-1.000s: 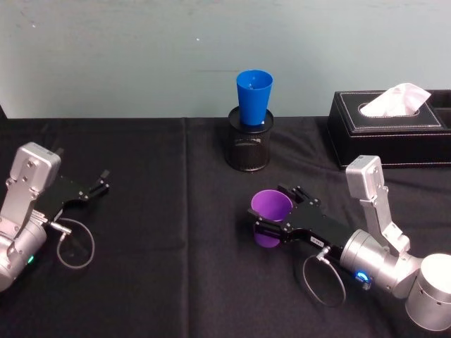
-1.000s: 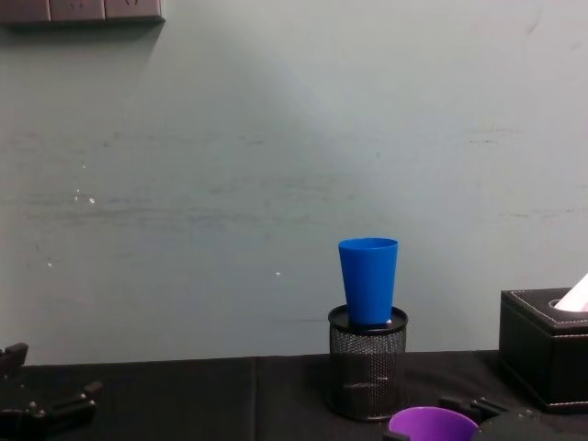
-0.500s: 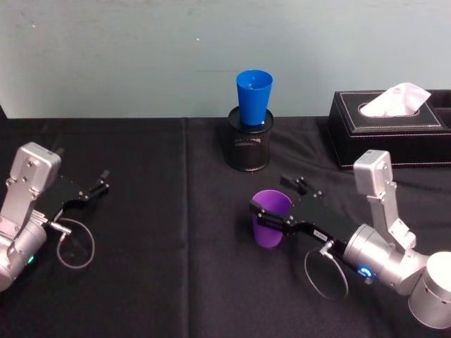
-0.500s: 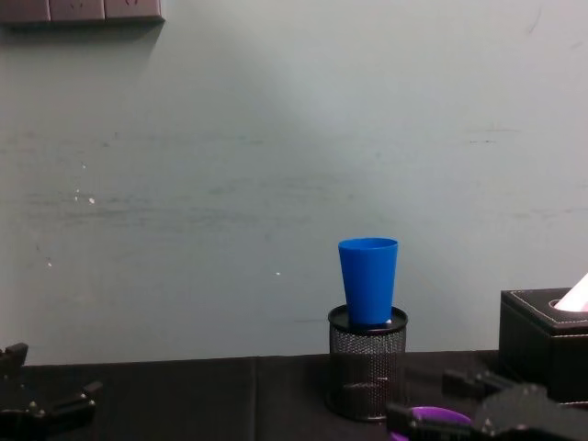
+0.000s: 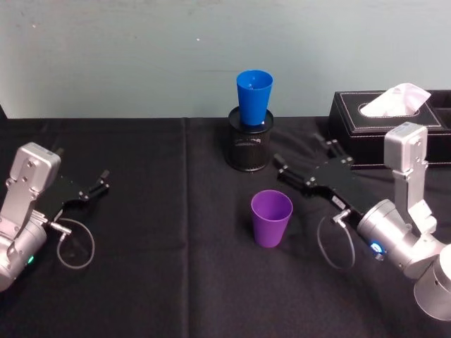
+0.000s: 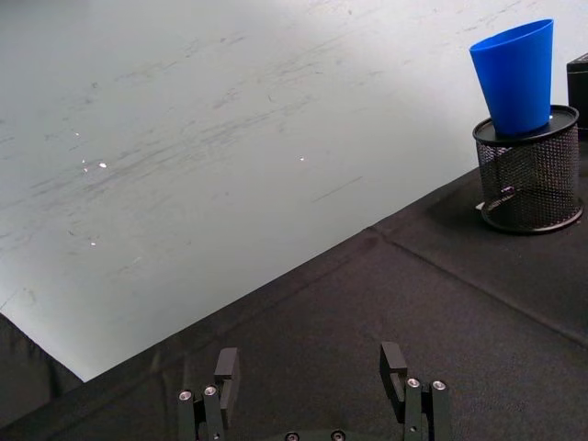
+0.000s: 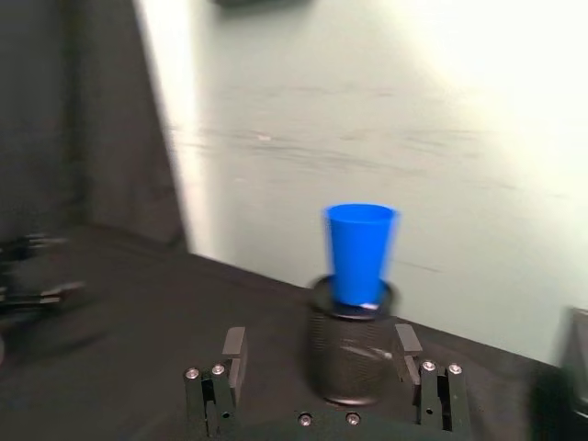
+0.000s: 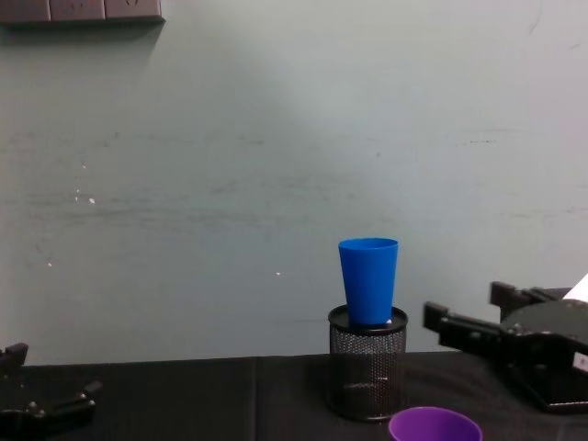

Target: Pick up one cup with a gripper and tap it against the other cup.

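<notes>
Chest view: purple cup (image 8: 435, 425) base cut off.

Legible text, labels, brands, numbers, signs: none. A small white tag on the right end effector (image 5: 309, 166) is too small to read.

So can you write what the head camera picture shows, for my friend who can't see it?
A purple cup stands upright and alone on a black table, with the right end effector open and raised beside it. Behind, a blue cup sits on a black mesh holder; the left end effector rests open far left.
</notes>
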Controlling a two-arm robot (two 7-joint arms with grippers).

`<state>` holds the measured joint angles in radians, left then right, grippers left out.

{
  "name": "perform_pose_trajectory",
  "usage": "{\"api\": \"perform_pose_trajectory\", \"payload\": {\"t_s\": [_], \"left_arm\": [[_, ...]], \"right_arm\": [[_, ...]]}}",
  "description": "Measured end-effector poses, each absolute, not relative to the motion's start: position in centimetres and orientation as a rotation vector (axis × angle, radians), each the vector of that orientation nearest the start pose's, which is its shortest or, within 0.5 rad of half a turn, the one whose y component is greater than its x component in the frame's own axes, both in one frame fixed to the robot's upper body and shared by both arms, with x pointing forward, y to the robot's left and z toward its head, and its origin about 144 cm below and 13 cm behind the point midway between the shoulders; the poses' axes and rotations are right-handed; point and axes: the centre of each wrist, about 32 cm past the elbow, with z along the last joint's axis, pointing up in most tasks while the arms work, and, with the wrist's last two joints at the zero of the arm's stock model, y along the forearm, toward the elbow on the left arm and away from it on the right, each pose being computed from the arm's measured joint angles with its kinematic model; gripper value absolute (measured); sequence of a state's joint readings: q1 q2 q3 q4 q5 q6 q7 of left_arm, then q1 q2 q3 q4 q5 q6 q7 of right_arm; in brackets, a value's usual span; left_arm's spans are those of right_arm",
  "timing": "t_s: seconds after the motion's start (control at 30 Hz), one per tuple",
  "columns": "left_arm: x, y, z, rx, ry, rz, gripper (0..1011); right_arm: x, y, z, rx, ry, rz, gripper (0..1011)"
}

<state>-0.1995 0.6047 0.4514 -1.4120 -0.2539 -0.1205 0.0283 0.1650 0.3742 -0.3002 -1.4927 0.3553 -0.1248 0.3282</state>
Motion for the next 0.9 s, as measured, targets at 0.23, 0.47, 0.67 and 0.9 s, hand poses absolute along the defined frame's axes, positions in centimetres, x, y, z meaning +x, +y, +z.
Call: {"api": "perform_pose_trajectory", "payload": {"t_s": [0.23, 0.47, 0.67, 0.9], "left_arm": [[48.9, 31.0, 114.0, 0.304, -0.285, 1.248, 1000], [48.9, 31.0, 114.0, 0.304, -0.285, 1.248, 1000], [48.9, 31.0, 114.0, 0.304, -0.285, 1.248, 1000], [48.9, 31.0, 114.0, 0.304, -0.285, 1.248, 1000]], "right_arm": [[48.9, -25.2, 115.7, -0.024, -0.086, -1.205, 1000], [48.8, -25.2, 114.7, -0.096, -0.041, -1.338, 1000], [48.9, -25.2, 114.2, -0.119, -0.02, -1.365, 1000], [48.9, -25.4, 114.2, -0.11, -0.01, -1.346, 1000]]}}
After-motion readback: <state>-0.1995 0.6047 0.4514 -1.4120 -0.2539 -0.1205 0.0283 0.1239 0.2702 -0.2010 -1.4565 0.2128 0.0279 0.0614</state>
